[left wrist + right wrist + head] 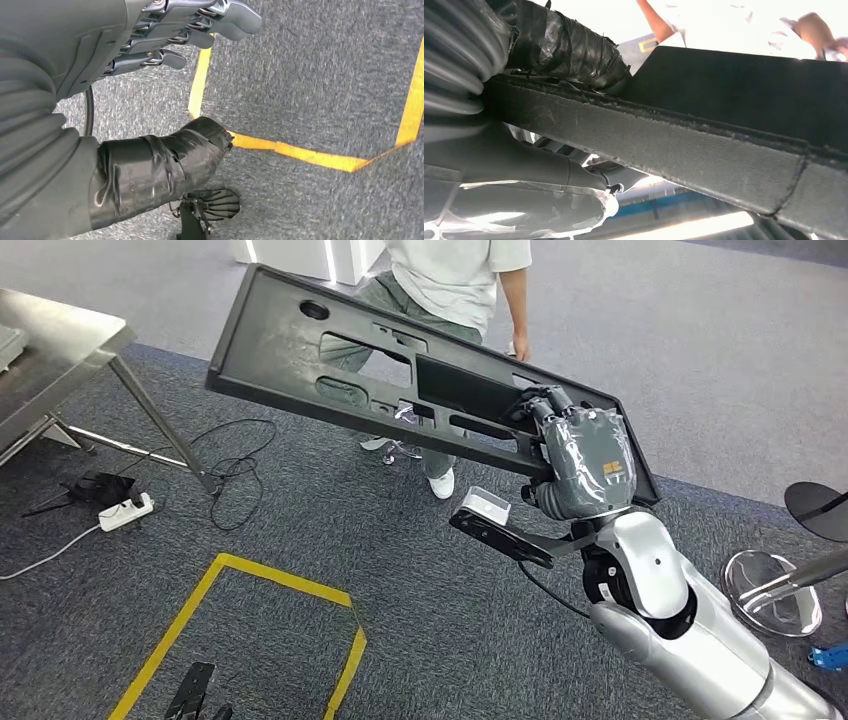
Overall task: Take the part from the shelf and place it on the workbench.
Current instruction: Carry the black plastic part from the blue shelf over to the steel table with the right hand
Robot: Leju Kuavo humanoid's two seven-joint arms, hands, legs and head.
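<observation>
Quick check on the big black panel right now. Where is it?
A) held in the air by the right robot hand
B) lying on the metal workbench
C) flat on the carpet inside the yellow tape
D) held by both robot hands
A: the right robot hand grips one end of the black panel, which tilts above the carpet, while the left robot hand hangs with nothing in it.

I am seeing a matte black part (pixel 400 370) with cut-outs, a grey right hand (pixel 585 460) bearing an orange mark, a silver arm (pixel 690 640), speckled grey carpet (pixel 420 640), yellow floor tape (pixel 290 585) and a white power strip (pixel 126 512).
</observation>
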